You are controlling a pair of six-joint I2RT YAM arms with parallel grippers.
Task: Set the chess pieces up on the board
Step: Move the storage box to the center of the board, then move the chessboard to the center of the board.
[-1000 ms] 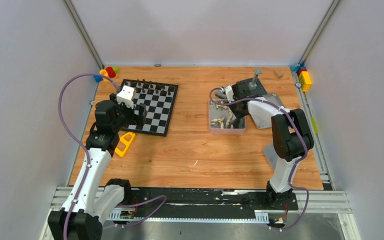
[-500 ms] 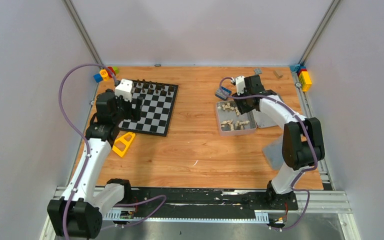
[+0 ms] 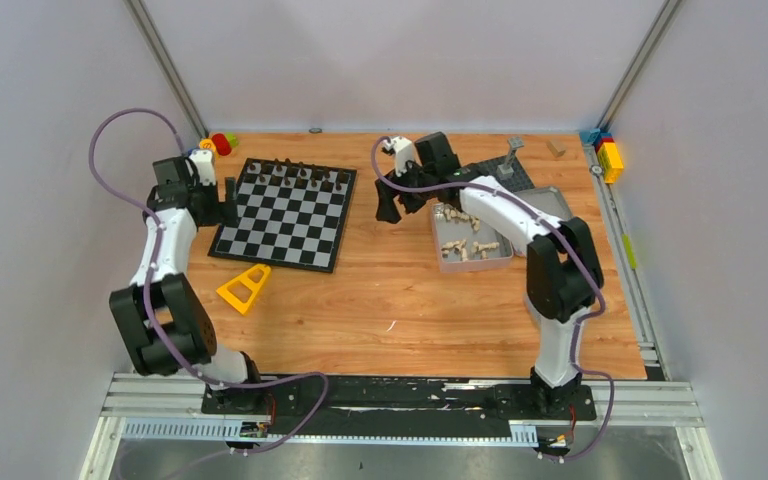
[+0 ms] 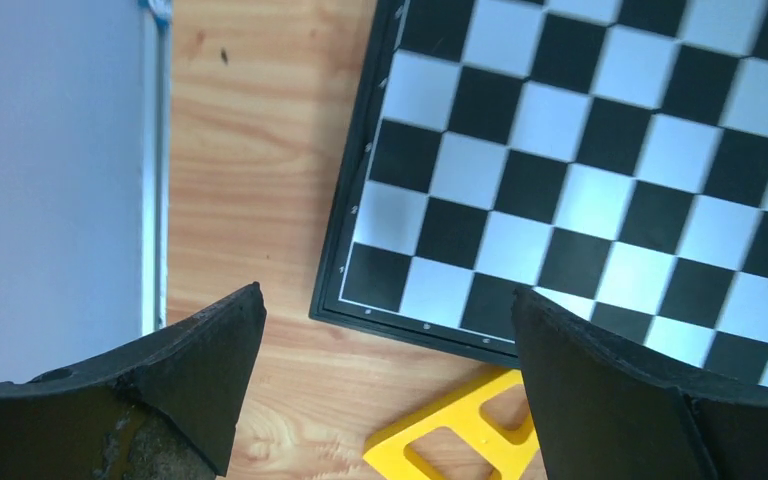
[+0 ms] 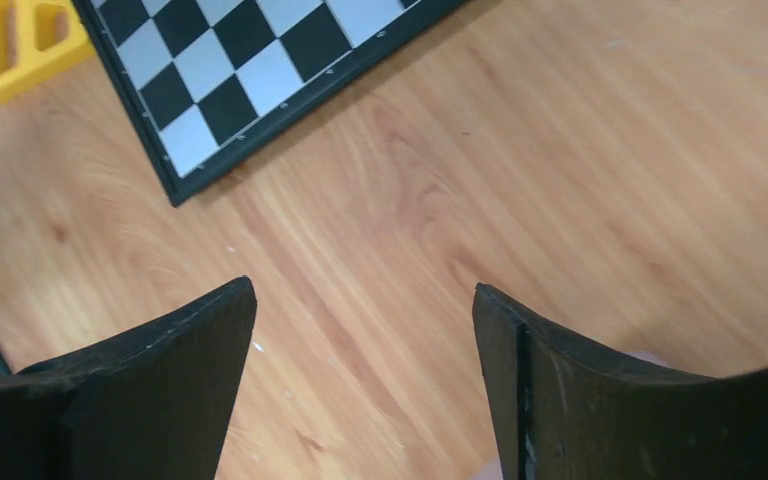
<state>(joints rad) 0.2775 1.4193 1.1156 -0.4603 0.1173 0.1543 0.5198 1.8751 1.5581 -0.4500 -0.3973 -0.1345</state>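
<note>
On the left of the wooden table (image 3: 390, 290), the flat black-and-white checked chessboard (image 3: 285, 212) carries dark brown chess pieces (image 3: 300, 176) along its far row; pale cream wooden pieces (image 3: 460, 247) lie in the rectangular translucent plastic box (image 3: 472, 267). My left gripper (image 4: 385, 295) and right gripper (image 5: 360, 290) gape empty (right hangs between box and board). Risk: heaped pale pieces, probably lying flat, slip from a pinch.

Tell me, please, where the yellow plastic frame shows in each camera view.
Top external: yellow frame on the table, by the board's near-left corner.
Left wrist: bottom centre, just below the board's edge.
Right wrist: top-left corner, beside the board's corner.
Shared landmark: the board.
</note>
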